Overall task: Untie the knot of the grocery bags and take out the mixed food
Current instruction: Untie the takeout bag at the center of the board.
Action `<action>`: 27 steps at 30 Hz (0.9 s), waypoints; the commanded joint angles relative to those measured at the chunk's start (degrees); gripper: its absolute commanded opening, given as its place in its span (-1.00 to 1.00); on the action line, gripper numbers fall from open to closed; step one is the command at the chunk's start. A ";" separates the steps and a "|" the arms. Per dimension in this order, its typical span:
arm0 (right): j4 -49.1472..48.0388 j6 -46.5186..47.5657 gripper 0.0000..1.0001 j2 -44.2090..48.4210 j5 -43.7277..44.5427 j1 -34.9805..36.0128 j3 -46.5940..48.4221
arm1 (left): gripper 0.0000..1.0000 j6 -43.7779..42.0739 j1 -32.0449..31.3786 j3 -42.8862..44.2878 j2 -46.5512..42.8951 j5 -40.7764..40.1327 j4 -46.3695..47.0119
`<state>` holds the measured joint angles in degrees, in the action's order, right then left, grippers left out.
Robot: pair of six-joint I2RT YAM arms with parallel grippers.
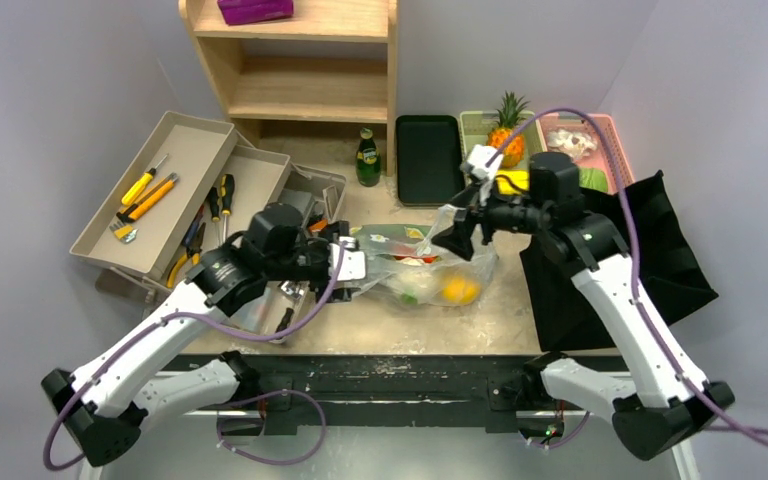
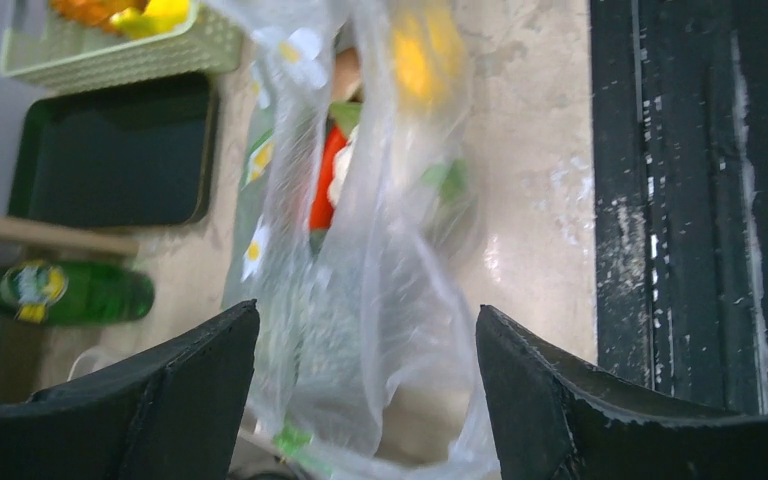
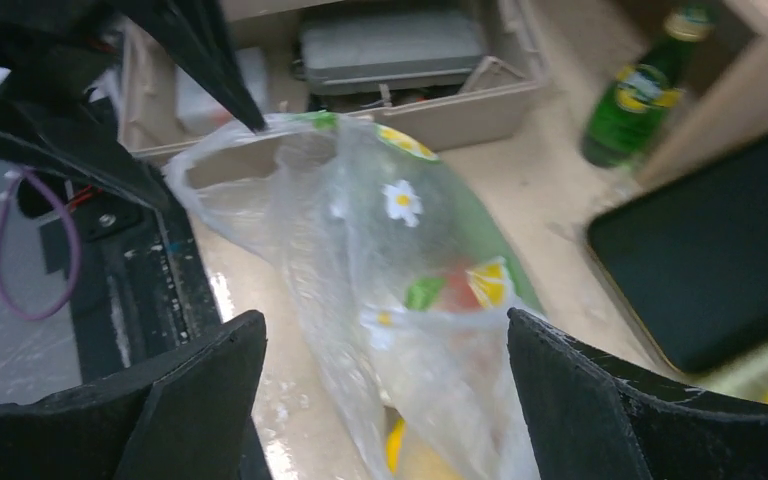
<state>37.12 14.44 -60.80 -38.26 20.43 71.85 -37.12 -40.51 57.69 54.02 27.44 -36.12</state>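
1. Left tool [image 2: 367,318]: jaws spread wide, gripping nothing. The clear plastic bag [image 2: 380,260] lies on the tabletop [image 2: 530,150], between and just ahead of its fingers.
2. Right tool [image 3: 387,322]: jaws also wide apart, with the same bag just below; possibly touching.
3. Inside the bag are a yellow citrus [image 1: 458,290] and a red pepper [image 2: 325,190].
4. The black cloth bag [image 1: 610,270] lies to the right of the right tool.

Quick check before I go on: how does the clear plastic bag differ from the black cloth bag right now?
The plastic bag is see-through, showing yellow, red and green food inside; the black cloth bag is opaque, so any contents are hidden. The plastic bag lies at the middle of the table; the cloth bag lies at its right edge. The plastic bag is the smaller of the two. Both are soft and lie slumped on the table.
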 commanded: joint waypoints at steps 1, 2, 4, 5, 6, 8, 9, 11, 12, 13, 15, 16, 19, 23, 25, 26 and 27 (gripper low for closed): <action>-5.13 0.46 0.71 -6.99 2.71 6.96 0.28 | 0.56 -0.26 -6.37 2.24 3.92 -0.21 4.28; -5.54 1.04 0.70 -8.32 3.21 7.72 -0.03 | 0.56 -0.67 -7.81 1.72 4.39 -0.72 4.62; -5.71 3.52 0.70 -10.72 3.94 8.57 -0.64 | 0.57 -1.74 -9.32 0.05 5.06 -0.73 4.73; -5.97 4.98 0.70 -11.63 4.71 9.01 -1.25 | 0.58 -1.99 -9.82 -1.20 5.34 -1.73 5.29; -6.27 7.30 0.73 -12.51 5.49 9.49 -1.93 | 0.58 -2.33 -10.07 -3.20 5.57 -3.37 6.43; -6.38 9.75 0.79 -14.15 6.04 10.20 -2.86 | 0.58 -4.03 -10.07 -6.00 6.44 -6.50 8.25; -6.11 10.56 0.85 -14.92 5.93 10.47 -2.94 | 0.58 -4.67 -10.03 -7.16 7.17 -8.35 9.20; -5.62 12.24 0.92 -16.42 5.79 11.35 -3.21 | 0.57 -5.00 -10.03 -8.28 9.00 -12.07 9.76; -5.73 13.42 0.93 -16.98 6.23 11.83 -3.75 | 0.57 -4.89 -10.05 -8.73 9.82 -12.90 9.50; -6.31 14.46 0.92 -17.44 7.61 12.39 -4.72 | 0.56 -4.84 -10.03 -9.25 10.43 -13.15 9.06; -8.94 15.76 0.76 -18.43 11.07 13.35 -6.96 | 0.41 -5.40 -10.20 -10.70 10.49 -12.32 8.20; -10.46 15.55 0.57 -19.06 13.13 13.38 -7.56 | 0.28 -6.03 -10.41 -11.56 10.02 -11.70 7.68; -14.40 13.70 -0.18 -20.76 18.29 13.35 -6.36 | -0.27 -8.78 -11.03 -14.04 8.29 -9.96 5.21; -18.09 9.06 -1.00 -22.49 25.83 13.25 -1.61 | -1.00 -11.12 -11.59 -15.35 7.98 -9.41 -0.28; -19.40 7.16 -1.00 -22.99 27.61 12.71 1.86 | -1.00 -12.05 -11.97 -16.45 7.49 -9.23 -2.70; -20.29 5.96 -1.00 -23.09 28.11 12.27 3.77 | -1.00 -12.82 -12.29 -17.25 6.95 -8.97 -3.97; -20.89 4.67 -1.00 -23.29 28.52 11.80 5.51 | -1.00 -13.53 -12.58 -18.14 6.22 -8.95 -4.85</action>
<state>24.58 24.27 -85.21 -15.73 33.54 68.73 -46.78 -51.96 42.04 62.52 16.47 -35.09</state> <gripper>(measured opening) 0.005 0.010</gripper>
